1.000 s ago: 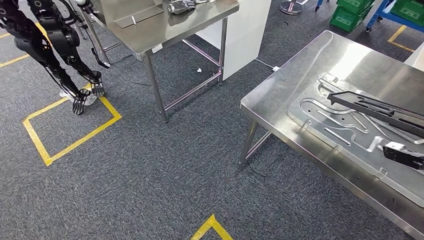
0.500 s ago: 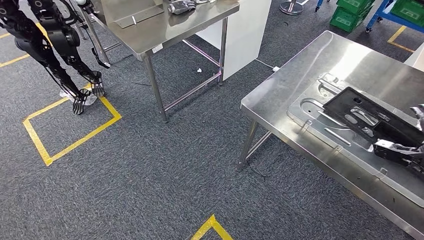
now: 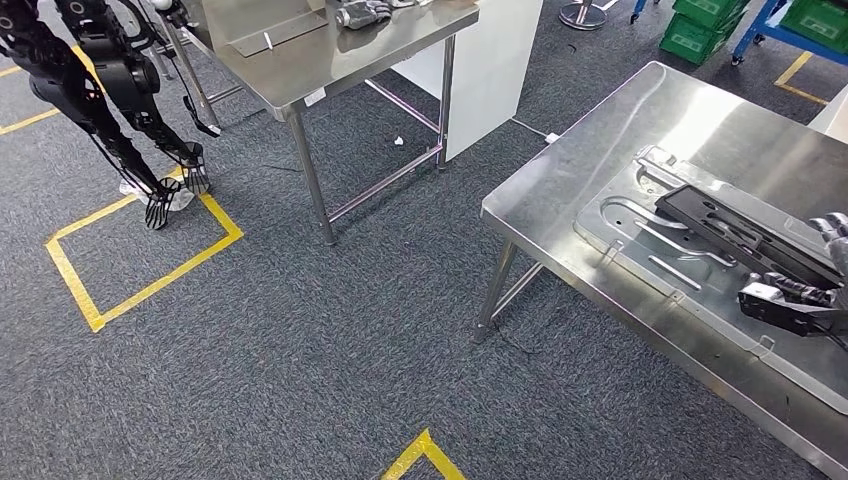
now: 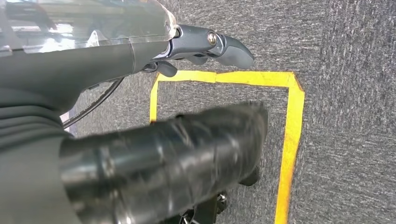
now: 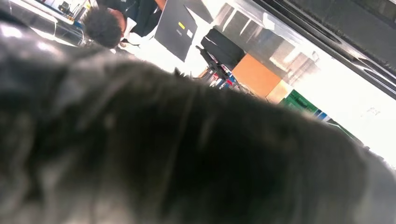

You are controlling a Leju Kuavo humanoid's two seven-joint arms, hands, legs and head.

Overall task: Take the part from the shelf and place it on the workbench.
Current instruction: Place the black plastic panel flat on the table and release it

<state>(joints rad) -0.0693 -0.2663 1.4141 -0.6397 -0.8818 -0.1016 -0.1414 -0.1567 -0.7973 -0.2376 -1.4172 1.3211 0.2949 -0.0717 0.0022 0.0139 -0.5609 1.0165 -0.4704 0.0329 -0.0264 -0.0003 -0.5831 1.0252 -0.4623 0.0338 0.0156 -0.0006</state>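
The part (image 3: 745,235), a long flat black piece with cut-out holes, lies on the steel worktop (image 3: 600,150) at the right side of the head view. Under it is a silver plate (image 3: 660,290) with curved raised shapes, and the part rests across this plate, slightly slanted. The right hand (image 3: 800,300) is at the near end of the part, at the picture's right edge; its dark fingers (image 3: 775,290) are touching or just beside the part, but I cannot tell if they are grasping it or have let it go. In the right wrist view a dark blurred mass covers most of the frame.

The left hand (image 4: 140,154) hangs over the floor (image 3: 300,330). Its fingers look loosely apart with nothing in them.

The floor is dark grey carpet with yellow tape squares (image 3: 140,255). A second steel table (image 3: 330,50) stands farther back, with a grey glove-like thing (image 3: 362,12) on it. Another black robot (image 3: 110,100) stands at the far left, near one tape square. Green crates (image 3: 700,28) stand at the far right, beside a blue frame (image 3: 770,25).
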